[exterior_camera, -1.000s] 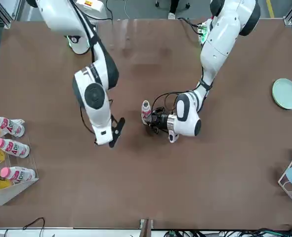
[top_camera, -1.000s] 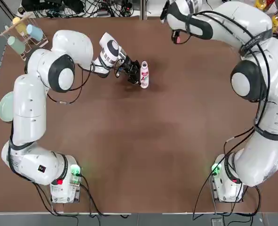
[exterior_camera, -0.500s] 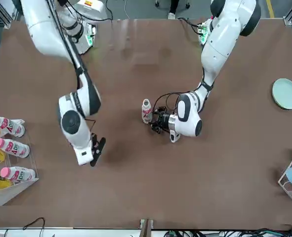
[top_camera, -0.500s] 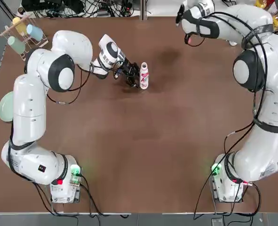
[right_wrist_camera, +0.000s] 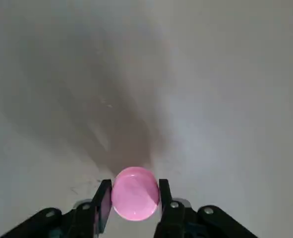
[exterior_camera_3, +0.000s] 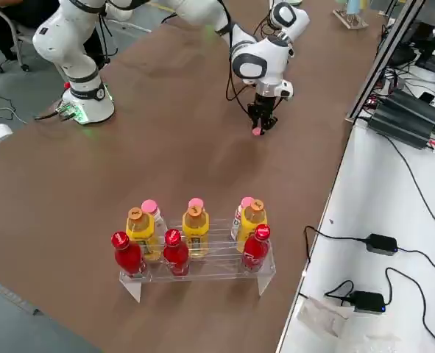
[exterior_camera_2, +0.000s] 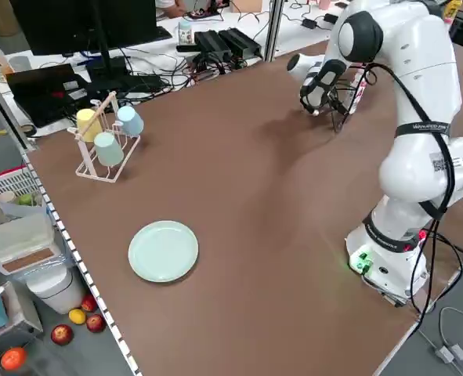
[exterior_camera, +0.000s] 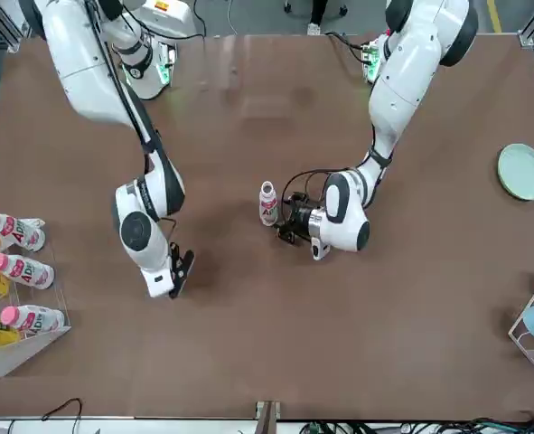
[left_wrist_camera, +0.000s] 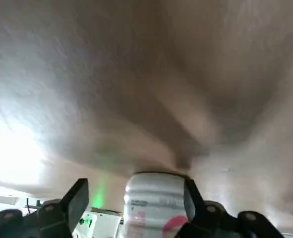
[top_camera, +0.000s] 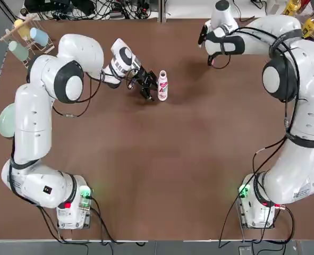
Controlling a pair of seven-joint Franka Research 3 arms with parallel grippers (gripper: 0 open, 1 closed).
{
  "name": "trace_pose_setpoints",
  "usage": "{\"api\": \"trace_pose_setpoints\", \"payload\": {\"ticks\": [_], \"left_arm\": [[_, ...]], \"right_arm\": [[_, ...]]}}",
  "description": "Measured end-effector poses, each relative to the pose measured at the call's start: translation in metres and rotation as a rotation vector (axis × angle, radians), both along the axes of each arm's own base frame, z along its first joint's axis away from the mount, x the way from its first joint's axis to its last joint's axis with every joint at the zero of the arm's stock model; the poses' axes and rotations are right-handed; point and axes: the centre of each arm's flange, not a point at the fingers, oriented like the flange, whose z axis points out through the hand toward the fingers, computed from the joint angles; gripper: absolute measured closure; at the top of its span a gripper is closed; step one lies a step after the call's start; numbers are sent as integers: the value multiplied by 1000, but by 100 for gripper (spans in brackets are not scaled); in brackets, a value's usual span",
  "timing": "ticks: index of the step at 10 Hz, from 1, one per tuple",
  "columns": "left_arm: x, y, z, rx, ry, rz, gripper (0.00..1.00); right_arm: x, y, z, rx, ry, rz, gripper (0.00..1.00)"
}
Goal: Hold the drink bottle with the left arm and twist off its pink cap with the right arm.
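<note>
While uncapped, drink bottle (top_camera: 162, 86) stands upright, neck up.

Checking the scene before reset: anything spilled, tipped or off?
Nothing spilled or tipped. The drink bottle stands upright, uncapped, the left gripper open beside it. The pink cap is pinched in the right gripper, far from the bottle.

- Two arms, glossy white shells, thick curved links: left arm (top_camera: 34, 117), right arm (top_camera: 305, 106).
- Bulbous joints, each capped by a grey disc inside a dark ring.
- Black cables looped loosely along the links and around the wrists.
- Dark bands strapped across the right arm's links.
- White-and-black wrists ending in black fingers.
- Square bases (top_camera: 71, 210) lit by green lamps; red lamp on the left one.
- Small black label near the left base.
</note>
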Motion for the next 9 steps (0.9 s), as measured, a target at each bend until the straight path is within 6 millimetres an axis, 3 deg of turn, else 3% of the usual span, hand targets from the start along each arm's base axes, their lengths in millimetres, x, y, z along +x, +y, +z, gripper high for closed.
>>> {"api": "trace_pose_setpoints", "payload": {"ticks": [1,4,5,6,9], "left_arm": [[6,10,1,15,10,2,8],[24,23,20,23,31,7,6],[30,28,29,33,35,13,4],[36,31,37,35,36,20,4],[39,32,42,33,36,22,3]], "right_arm": [[-8,17,-2,18,11,10,57],[-57,118,-2,27,18,-45,57],[-74,139,-2,17,26,-58,57],[-81,143,-3,9,34,-66,57],[-81,119,-9,-10,49,-97,55]]}}
